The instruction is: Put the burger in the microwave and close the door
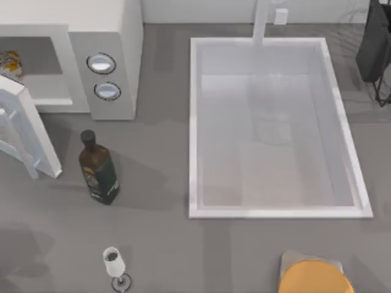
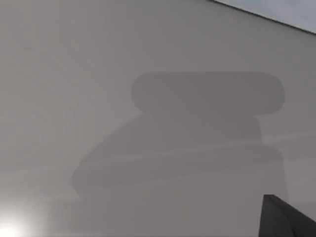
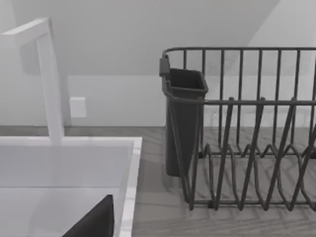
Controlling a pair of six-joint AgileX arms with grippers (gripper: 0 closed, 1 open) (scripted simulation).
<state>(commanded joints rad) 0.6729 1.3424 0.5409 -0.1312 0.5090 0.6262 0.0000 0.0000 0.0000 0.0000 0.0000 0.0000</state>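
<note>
The white microwave stands at the table's back left, with two round knobs on its grey side panel. Its door is swung open toward the front left. The burger, a small white and orange lump, lies inside the cavity at the far left edge of the top view. A dark corner of my left gripper shows against a plain pale surface with a shadow on it. A dark bit of my right gripper hangs over the sink's near corner.
A dark bottle stands just in front of the microwave, and a small wine glass nearer the front edge. The white sink and its faucet take the middle. A dark dish rack is back right; an orange disc lies front right.
</note>
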